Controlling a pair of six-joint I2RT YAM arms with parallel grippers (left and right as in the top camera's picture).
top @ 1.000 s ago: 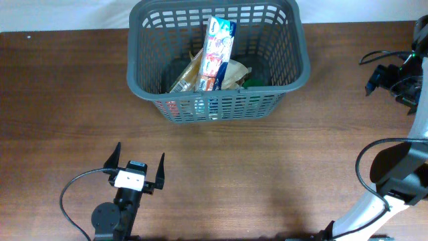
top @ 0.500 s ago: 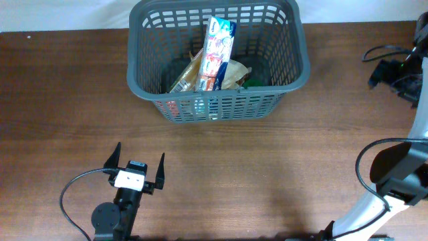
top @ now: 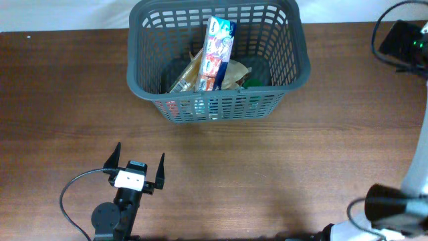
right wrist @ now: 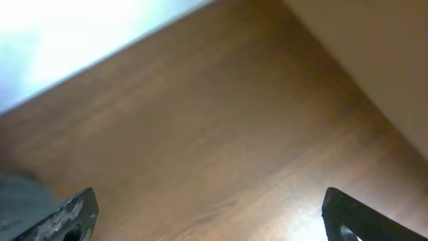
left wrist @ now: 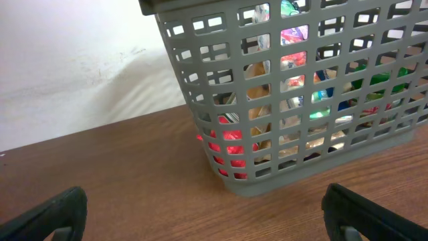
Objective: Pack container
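- The container [top: 221, 107] is sitting at about 12 o'clock on the wooden tabletop [top: 67, 100], up against the far edge. It's a dark grey slotted basket and it's already holding groceries.
- A tall printed snack packet [top: 217, 50] is leaning against the far wall and poking up past the rim. A brownish bag [top: 190, 77] is lying beside it, with something green [top: 253, 82] at roughly 3 o'clock inside.
- From the left wrist, something red [left wrist: 227, 144] is showing through the lattice low down; can't tell what it is.
- The left end effector [top: 140, 151] is parking at 7 o'clock, well apart from the basket, fingers spread wide and carrying nothing.
- The right end effector [right wrist: 207, 204] is hanging over bare wood out at 2 o'clock, also spread and empty.
- Handling guess: I'm figuring the basket as light, fairly stiff plastic that's probably flexing a bit at the walls and sliding easily on this wood.
- I'm thinking the thick rim is the spot to pinch, ideally a long side. The slots are looking like finger traps.
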